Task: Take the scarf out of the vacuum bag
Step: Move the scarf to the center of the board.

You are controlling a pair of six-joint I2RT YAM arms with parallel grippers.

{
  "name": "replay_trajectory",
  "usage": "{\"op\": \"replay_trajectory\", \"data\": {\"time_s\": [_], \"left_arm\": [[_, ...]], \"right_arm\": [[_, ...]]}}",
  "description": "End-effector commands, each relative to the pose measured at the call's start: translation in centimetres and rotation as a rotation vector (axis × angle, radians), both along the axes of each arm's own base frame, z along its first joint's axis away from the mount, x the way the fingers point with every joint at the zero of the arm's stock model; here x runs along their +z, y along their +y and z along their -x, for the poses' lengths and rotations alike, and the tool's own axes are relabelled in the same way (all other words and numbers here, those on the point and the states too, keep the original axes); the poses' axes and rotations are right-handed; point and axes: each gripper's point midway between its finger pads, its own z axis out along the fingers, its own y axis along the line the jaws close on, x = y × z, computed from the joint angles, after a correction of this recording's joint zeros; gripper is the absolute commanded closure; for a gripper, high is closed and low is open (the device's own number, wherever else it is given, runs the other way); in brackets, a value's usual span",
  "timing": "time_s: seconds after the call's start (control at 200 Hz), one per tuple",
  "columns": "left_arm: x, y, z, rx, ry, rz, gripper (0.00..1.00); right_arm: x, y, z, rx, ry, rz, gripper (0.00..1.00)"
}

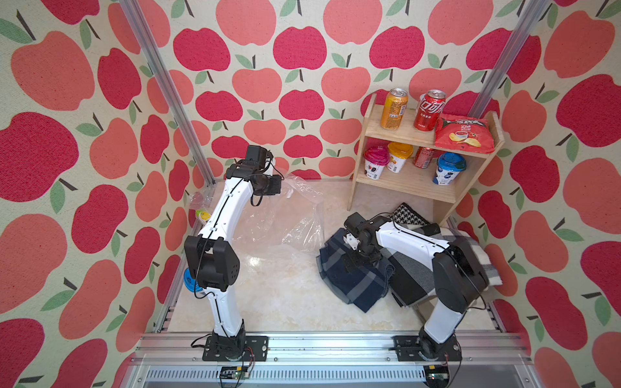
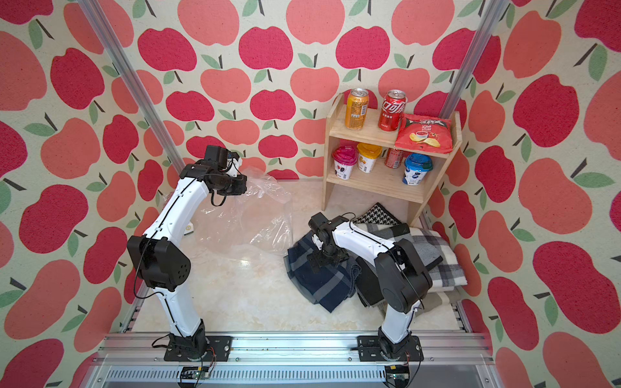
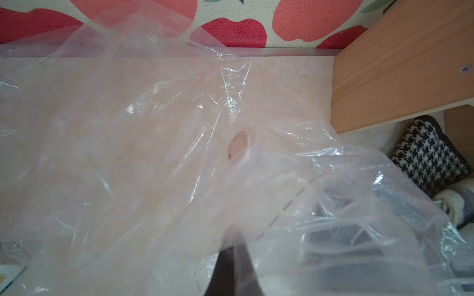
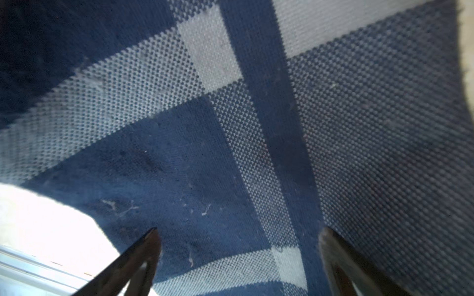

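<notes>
Fingers (image 4: 143,256) of your right gripper (image 4: 239,230) stand spread close over the navy plaid scarf (image 1: 356,285), lying on the tabletop (image 1: 268,295) outside the vacuum bag (image 1: 268,215), whose film your left gripper (image 3: 230,266) pinches shut; on rising, one may snag the weave and drag it
</notes>
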Motion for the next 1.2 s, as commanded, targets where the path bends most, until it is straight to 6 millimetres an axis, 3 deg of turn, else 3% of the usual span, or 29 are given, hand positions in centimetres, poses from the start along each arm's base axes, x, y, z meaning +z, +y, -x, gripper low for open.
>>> {"op": "replay_trajectory", "data": {"time_s": [0.0, 0.325, 0.555, 0.71, 0.89, 1.065, 1.195], "left_arm": [[3.4, 1.4, 0.2, 0.026, -0.070, 0.025, 0.98], [6.5, 3.5, 0.5, 0.055, -0.104, 0.052, 0.98], [7.9, 3.3, 1.3, 0.039, -0.126, 0.081, 0.97], [8.1, 3.2, 1.6, 0.033, -0.126, 0.093, 0.96], [7.7, 2.4, 2.4, 0.011, -0.102, 0.127, 0.96], [6.6, 0.9, 4.1, -0.048, -0.094, 0.127, 0.95], [5.1, -0.9, 5.0, -0.120, -0.067, 0.137, 0.95]], "right_arm": [[-1.1, 0.7, -0.6, 0.038, -0.007, 0.036, 0.01], [-4.9, 0.7, -1.7, -0.059, 0.047, 0.150, 0.00], [-5.8, 3.7, -2.7, -0.239, 0.143, 0.061, 0.00], [-4.7, 6.2, -5.1, -0.339, 0.169, -0.028, 0.00], [-3.0, 7.0, -8.7, -0.499, 0.226, -0.156, 0.00], [-1.4, 7.4, -9.7, -0.585, 0.237, -0.286, 0.00], [1.3, 7.8, -10.2, -0.584, 0.159, -0.380, 0.00]]}}
